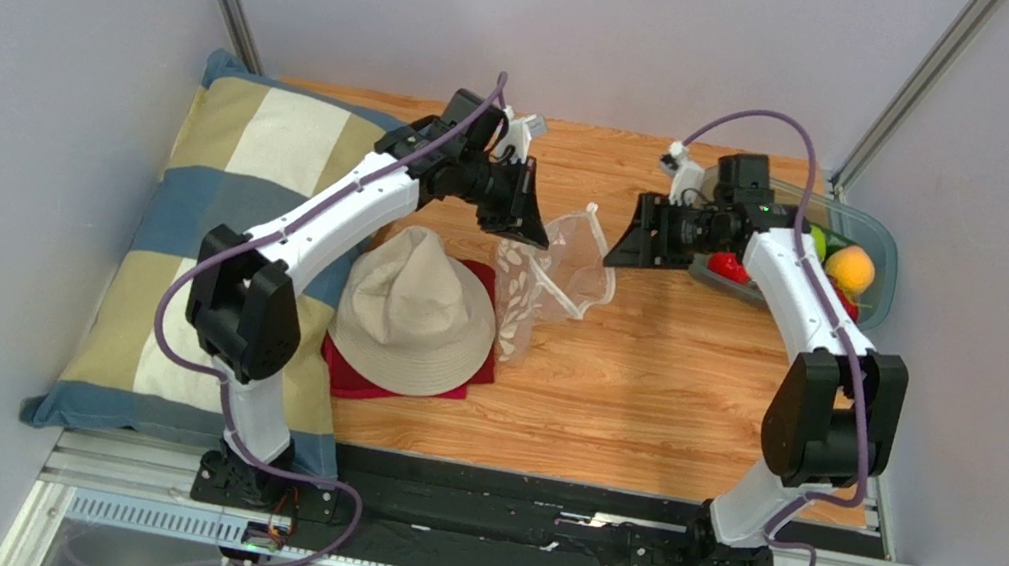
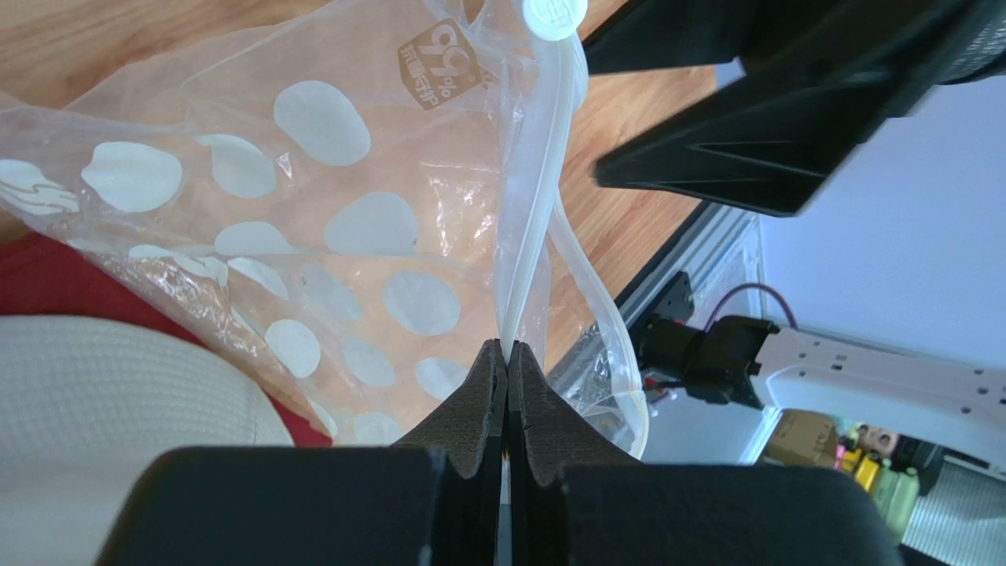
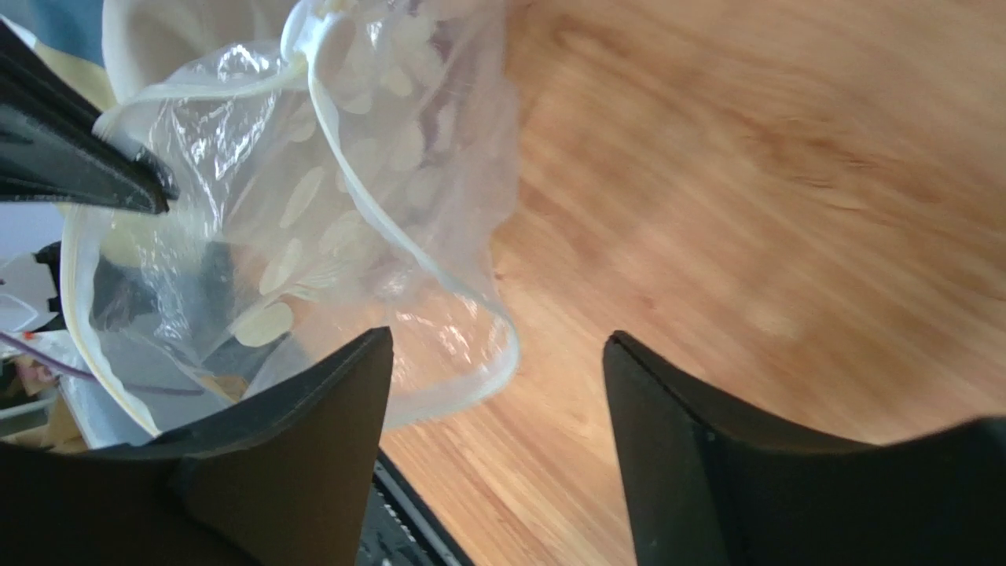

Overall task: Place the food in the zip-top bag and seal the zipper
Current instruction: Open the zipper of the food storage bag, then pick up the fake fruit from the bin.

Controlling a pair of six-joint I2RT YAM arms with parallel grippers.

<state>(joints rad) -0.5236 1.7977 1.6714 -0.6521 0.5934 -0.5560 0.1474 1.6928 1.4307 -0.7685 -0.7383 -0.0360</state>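
Top view first: the left gripper (image 1: 532, 227) has one side of the zip-top bag (image 1: 555, 273) pinched and lifted off the table (image 1: 660, 399). The pouch hangs floppy between the two arms, right beside the hat (image 1: 415, 312) sitting on a red cloth (image 1: 351, 378), with a checked cushion (image 1: 216, 177) further left. The right gripper (image 1: 612, 240) faces the bag mouth from the other side. All the food (image 1: 851, 267) I can make out is over in the grey tray (image 1: 882, 222) at the far right, well apart from the bag, so nothing looks loaded yet.

Left wrist cam: the jaws are clamped tight on the zipper (image 2: 537, 201), right at the mouth edge, and the polka-dot plastic fans away from there. The mouth gapes wide open.

Right wrist cam: that claw is spread wide and holding nothing. The bag's open rim sits up and left of it, partly behind the left finger, and I can't tell if it's touching the plastic.

My read is we're at the open-the-bag stage, before any fruit goes in. Next the right claw either has to catch the free lip and pull the mouth wider, or swing back to the tray for a first fruit. The film is slippery and saggy, so any grab should go for the stiffer zipper strip.
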